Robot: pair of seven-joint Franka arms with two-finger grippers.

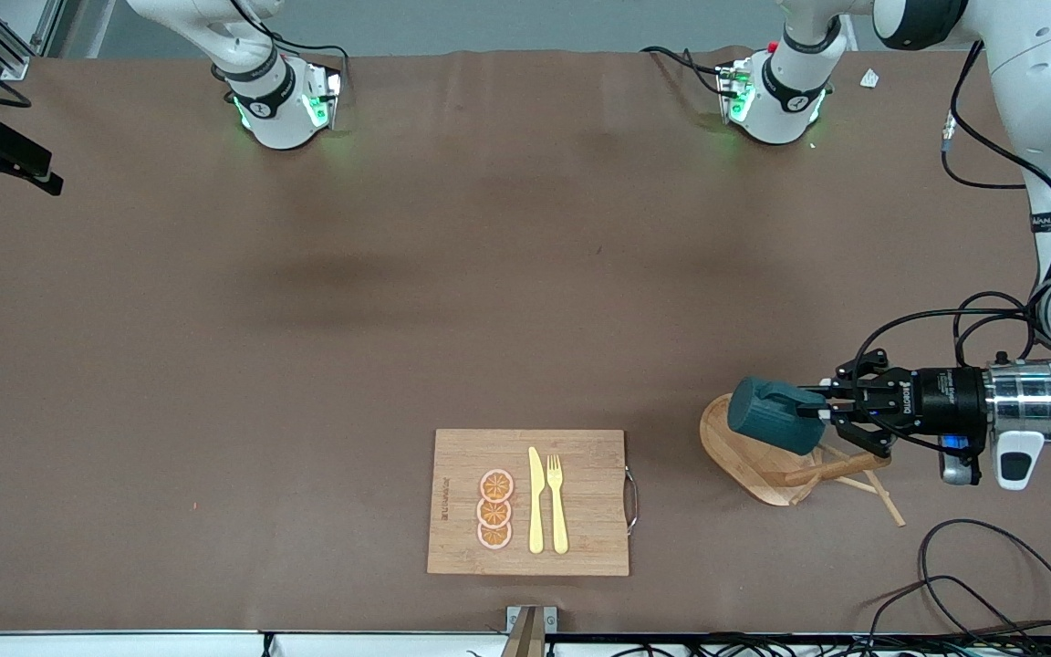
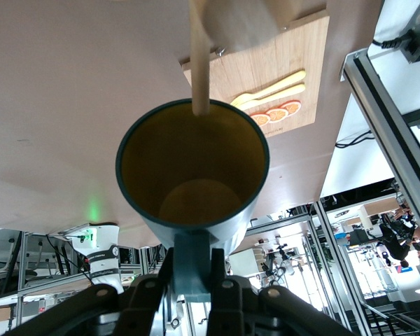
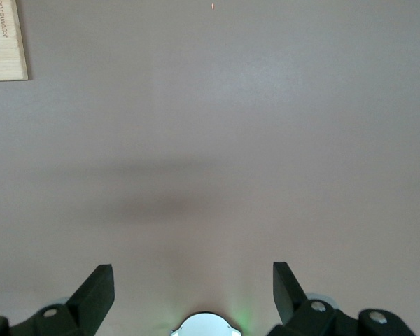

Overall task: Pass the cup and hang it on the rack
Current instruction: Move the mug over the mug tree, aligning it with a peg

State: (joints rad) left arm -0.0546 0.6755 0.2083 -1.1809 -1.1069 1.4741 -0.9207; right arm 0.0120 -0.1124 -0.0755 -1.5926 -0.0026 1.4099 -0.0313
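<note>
**Cup held on its side over the rack**

The brown table (image 1: 306, 319) carries a bamboo cutting board (image 1: 580, 456) with orange slices (image 1: 494, 509), knife (image 1: 535, 502) and fork (image 1: 557, 502). Toward the left arm's end stands the rack (image 1: 744, 456) — the cup (image 1: 776, 415) hangs over it, tipped sideways, its handle pinched by the left gripper (image 1: 825, 412). One peg (image 2: 198, 63) reaches the cup's rim. The right gripper (image 3: 193, 287) waits — fingers spread wide, empty.

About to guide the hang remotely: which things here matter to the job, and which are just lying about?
Job: cup, held by its handle in the left gripper, over the rack.

Lying about: cutting board with knife, fork, orange slices. Right gripper waits, open.
</note>
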